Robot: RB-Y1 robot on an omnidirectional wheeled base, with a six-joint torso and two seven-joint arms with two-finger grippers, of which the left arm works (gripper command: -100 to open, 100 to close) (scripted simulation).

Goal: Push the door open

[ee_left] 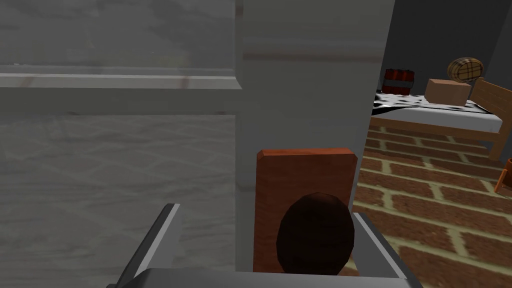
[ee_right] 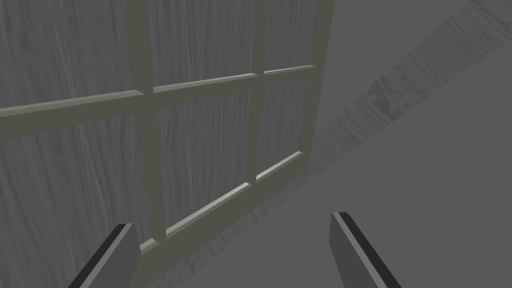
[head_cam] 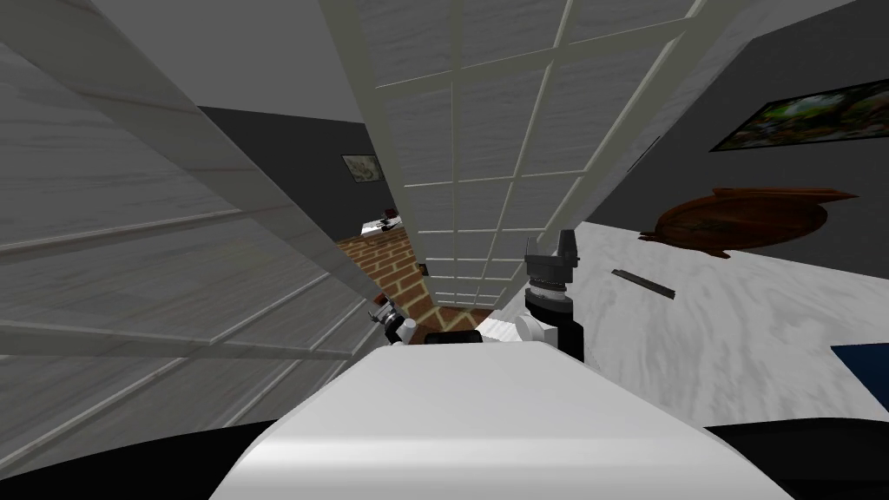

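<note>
A pale grey panelled double door fills the head view. Its left leaf (head_cam: 174,260) stands ajar from the right leaf (head_cam: 486,156), and a brick floor (head_cam: 391,265) shows through the gap. My left gripper (head_cam: 386,314) is low at the left leaf's edge. In the left wrist view the left gripper (ee_left: 267,245) is open against the door (ee_left: 125,165), with a dark round knob (ee_left: 315,235) on a brown plate (ee_left: 305,175) between its fingers, close to one finger (ee_left: 372,245). My right gripper (head_cam: 564,247) is raised near the right leaf (ee_right: 200,130) and is open with nothing in it (ee_right: 230,250).
Beyond the gap lies a bedroom with a wooden bed (ee_left: 440,117), a brown box (ee_left: 446,90) and a red barrel (ee_left: 398,81). To my right, a round wooden piece (head_cam: 747,219) and a framed picture (head_cam: 807,113) hang on a dark wall, and a dark strip (head_cam: 642,284) lies on a pale marbled surface.
</note>
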